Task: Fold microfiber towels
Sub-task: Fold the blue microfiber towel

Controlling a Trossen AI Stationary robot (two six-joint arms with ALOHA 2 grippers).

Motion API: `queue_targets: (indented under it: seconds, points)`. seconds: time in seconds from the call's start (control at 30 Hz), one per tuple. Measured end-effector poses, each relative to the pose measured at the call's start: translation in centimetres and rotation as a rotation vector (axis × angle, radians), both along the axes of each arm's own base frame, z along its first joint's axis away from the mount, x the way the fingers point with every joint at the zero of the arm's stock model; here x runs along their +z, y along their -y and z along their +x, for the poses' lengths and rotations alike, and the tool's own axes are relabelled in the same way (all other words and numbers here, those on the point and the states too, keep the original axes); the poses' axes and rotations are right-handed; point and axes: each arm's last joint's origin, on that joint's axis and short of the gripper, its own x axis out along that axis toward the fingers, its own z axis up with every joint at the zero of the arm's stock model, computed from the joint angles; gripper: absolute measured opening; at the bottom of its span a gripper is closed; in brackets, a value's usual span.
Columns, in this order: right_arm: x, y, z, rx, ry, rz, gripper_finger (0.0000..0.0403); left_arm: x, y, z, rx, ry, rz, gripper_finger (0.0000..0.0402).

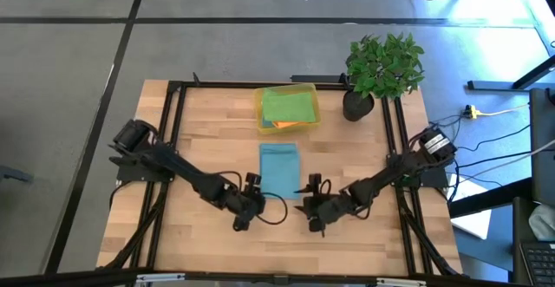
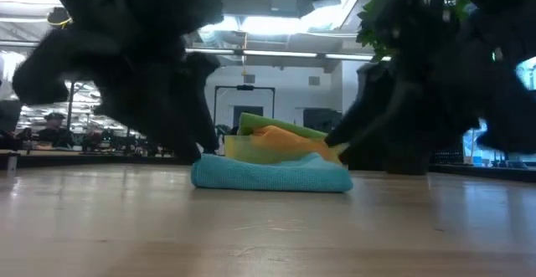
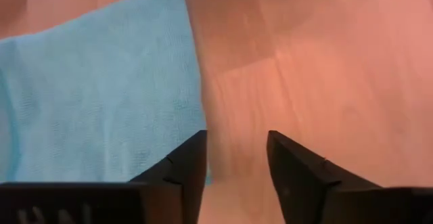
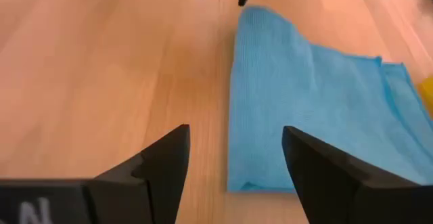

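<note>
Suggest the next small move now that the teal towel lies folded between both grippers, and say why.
Probably bring both grippers in to grip the towel. The teal towel lies folded on the table, and the left gripper and right gripper stand open and empty beside it. Green and orange towels sit in the yellow bin.

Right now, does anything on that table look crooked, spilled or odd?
Nothing stands out. The folded teal-blue microfiber towel lies flat and square mid-table, green and orange towels sit inside the translucent yellow plastic bin, and the potted plant stands upright.

Pretty bright overall, ceiling lights (image 2: 276, 22) glaring in the low view, my arms there just dark blurry blobs, tabletop (image 2: 268, 227) softly lit.
</note>
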Motion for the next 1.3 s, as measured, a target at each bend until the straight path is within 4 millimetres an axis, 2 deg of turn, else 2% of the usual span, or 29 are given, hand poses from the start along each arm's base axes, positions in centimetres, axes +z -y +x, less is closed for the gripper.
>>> queue_targets:
  seconds: [0.13,0.33,0.53,0.8,1.07,1.3]
  points:
    - [-1.4,0.0,-0.1,-0.011,-0.043,-0.047,0.0239,-0.9,-0.2,0.4,0.013,-0.004,0.038,0.0181]
    - [-2.1,0.1,-0.3,-0.008,-0.081,-0.078,0.024,-1.3,-0.6,0.4,0.045,0.004,0.143,0.0221]
    - [-2.2,0.1,-0.6,0.003,-0.103,-0.224,0.0239,-1.2,-0.7,0.4,0.006,-0.004,0.212,0.022]
    - [-2.2,0.2,-0.7,-0.018,-0.103,-0.249,0.0239,-1.4,-0.5,0.2,-0.029,-0.022,0.214,0.022]
    - [-2.2,0.1,-0.7,-0.005,-0.105,-0.238,0.0239,-2.8,-1.0,-0.7,-0.031,-0.016,0.207,0.0219]
    - [-2.1,0.2,-0.5,0.009,-0.101,-0.254,0.0239,-2.8,-1.0,-0.6,-0.018,0.013,0.208,0.0218]
